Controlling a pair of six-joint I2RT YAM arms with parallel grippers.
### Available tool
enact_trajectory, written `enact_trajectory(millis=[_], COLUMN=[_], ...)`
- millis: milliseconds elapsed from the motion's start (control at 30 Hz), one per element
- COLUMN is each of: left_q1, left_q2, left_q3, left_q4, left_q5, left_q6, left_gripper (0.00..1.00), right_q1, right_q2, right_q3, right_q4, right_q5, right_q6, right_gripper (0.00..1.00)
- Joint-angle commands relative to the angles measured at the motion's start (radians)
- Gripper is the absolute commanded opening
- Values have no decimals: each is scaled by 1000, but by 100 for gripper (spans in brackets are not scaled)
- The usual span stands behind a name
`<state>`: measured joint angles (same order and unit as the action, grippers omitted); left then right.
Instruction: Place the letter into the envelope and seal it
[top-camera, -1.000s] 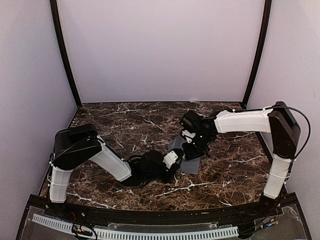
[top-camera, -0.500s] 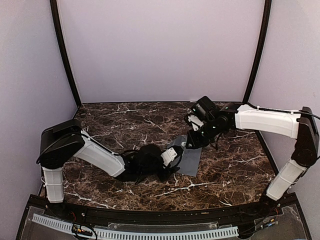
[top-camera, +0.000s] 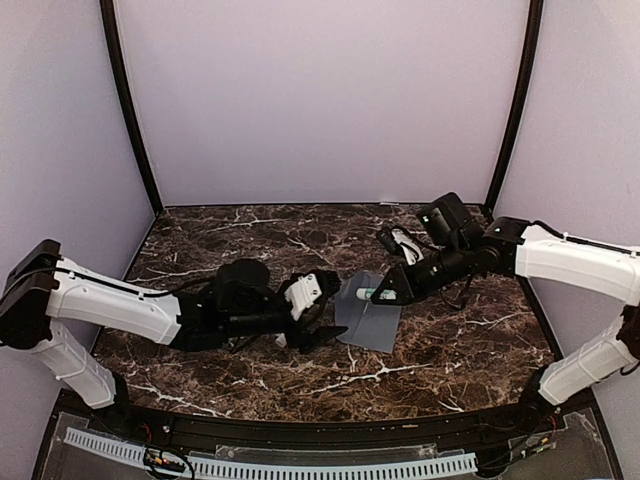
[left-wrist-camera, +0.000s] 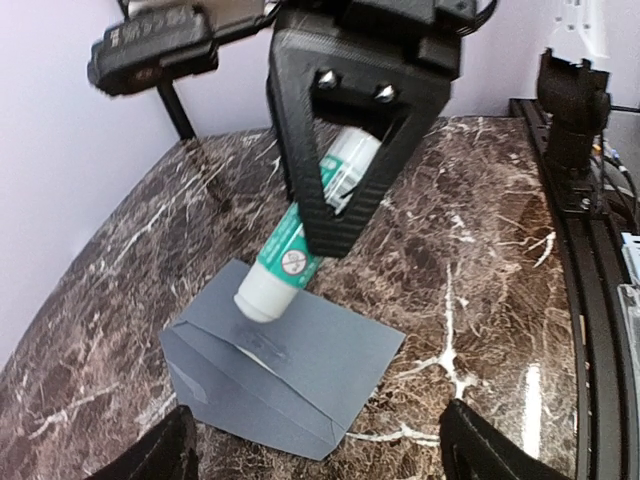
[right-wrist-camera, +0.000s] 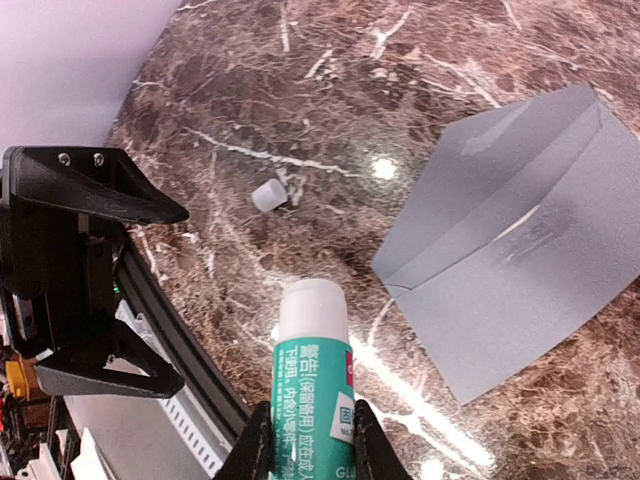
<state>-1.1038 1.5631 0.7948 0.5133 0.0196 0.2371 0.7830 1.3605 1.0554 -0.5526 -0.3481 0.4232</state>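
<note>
Right gripper (right-wrist-camera: 312, 445): clamped on a glue stick (right-wrist-camera: 313, 350), tip well above the envelope (left-wrist-camera: 290, 370).
Left gripper (top-camera: 328, 322): jaws wide, empty, beside the envelope.
Envelope: flat on the table (top-camera: 230, 240), carrying a glue smear.
Progress: letter unseen, probably inside; sealing remains.
Count: one envelope, one glue stick, one loose cap (right-wrist-camera: 268, 194).

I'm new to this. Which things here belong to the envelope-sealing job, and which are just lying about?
In the job:
- grey envelope
- glue stick, gripped by the right gripper

Lying about:
- small white cap on the table, apart from the envelope
</note>
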Motion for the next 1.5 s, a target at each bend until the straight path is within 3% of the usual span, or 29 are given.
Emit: enact_trajectory(millis=[0,167,300,467,667,900,1367,1400,1467], left_q1=[-5,-6,-17,-41,-51,-58,-78,-80,-79], left_q2=[-142,-194,-134,-16,37,52,70,70,71], left_q3=[-75,-63,44,121,155,177,191,191,191], left_q4=[-33,-71,-156,-152,-122,-107,-95,-92,-85], left_q5=[180,237,207,43,19,-9,-87,-95,-118], left_q6=[189,267,281,294,331,360,356,343,315], left_gripper=[88,91,84,73,65,48,2,0,0], right_q1=[20,58,79,98,108,110,110,110,110], right_q2=[-41,-28,-19,-10,-1,9,28,27,12], right_q3=[-16,8,19,30,42,47,81,85,94], right_q4=[92,71,72,76,65,68,70,69,73], right_q5=[-152,-131,-116,-114,-107,-107,-103,-102,-96], right_q6=[-9,-10,-5,-1,-3,0,12,11,11], right_gripper=[0,0,0,0,0,0,0,3,18])
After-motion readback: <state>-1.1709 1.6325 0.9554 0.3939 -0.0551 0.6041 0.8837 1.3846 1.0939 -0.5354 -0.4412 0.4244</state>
